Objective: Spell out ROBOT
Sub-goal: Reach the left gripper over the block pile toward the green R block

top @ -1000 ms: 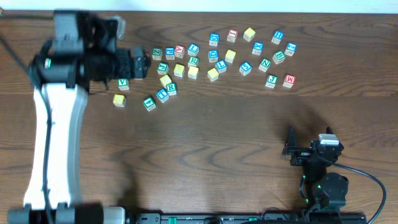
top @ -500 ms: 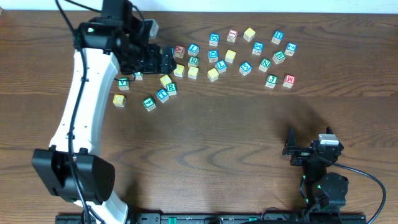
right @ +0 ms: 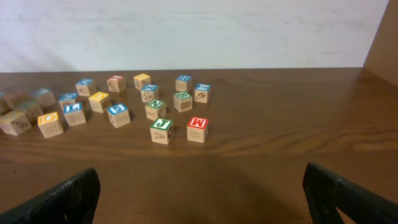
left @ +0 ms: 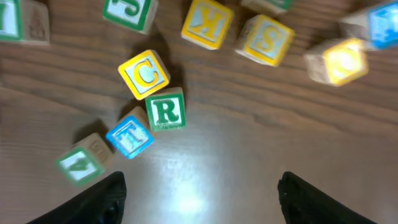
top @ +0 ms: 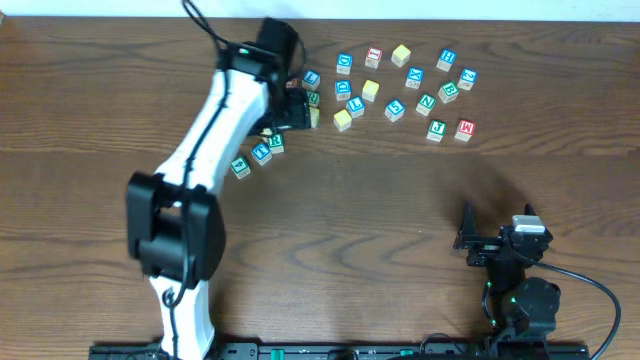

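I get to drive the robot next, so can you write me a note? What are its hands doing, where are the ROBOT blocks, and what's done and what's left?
Left hand: open and empty, hovering over the table with the R and T just ahead of its fingers.
Right hand: open and empty, parked on the near side, away from the blocks.
Blocks: the green R and blue T sit touching, next to a yellow C. A plain yellow cube lies in the scatter further right. I can't pick out the other letters for sure.
Done: nothing lined up yet.
Left: pick out all five letters and set them in a row.
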